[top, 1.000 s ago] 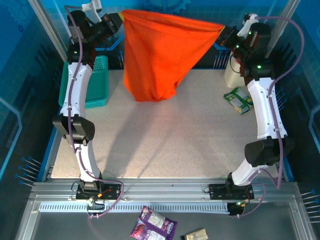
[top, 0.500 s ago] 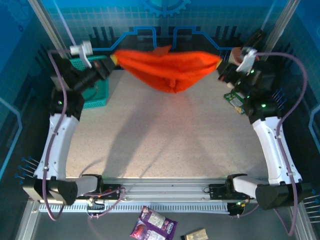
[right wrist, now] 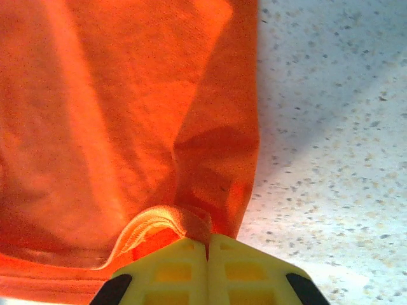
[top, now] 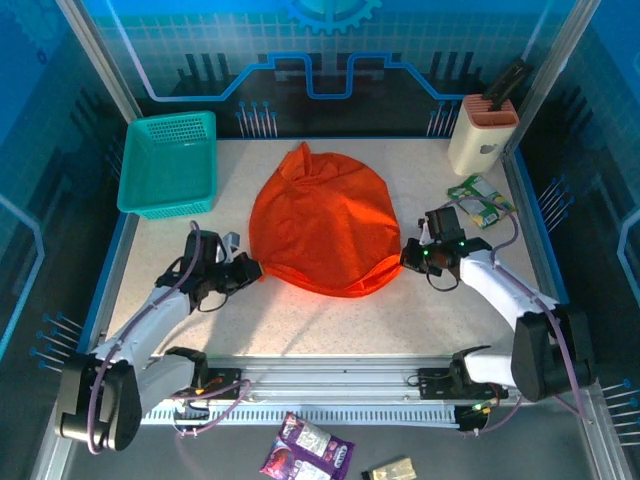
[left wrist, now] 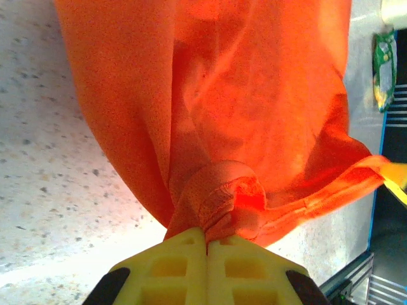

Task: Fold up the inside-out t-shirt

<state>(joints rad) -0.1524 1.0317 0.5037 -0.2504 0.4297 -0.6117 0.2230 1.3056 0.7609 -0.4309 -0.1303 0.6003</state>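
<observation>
Firmly, left hand (top: 255, 268) pinches the t-shirt (top: 322, 225); right hand (top: 404, 256) pinches it too.

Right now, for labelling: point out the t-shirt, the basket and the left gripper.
orange t-shirt (top: 320, 225), top view, cloth's middle
teal basket (top: 165, 206), top view, near wall
left gripper (left wrist: 206, 236), left wrist view, between fingertips

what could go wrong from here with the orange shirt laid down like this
1. The t-shirt lies as a rounded heap with a twisted peak at its far end, not flat; folding now would likely trap wrinkles.
2. The left gripper and right gripper are shut on bunched hem; pulling outward could let it slip or drag unevenly.
3. The green packet sits near the right arm and might get swept.
</observation>
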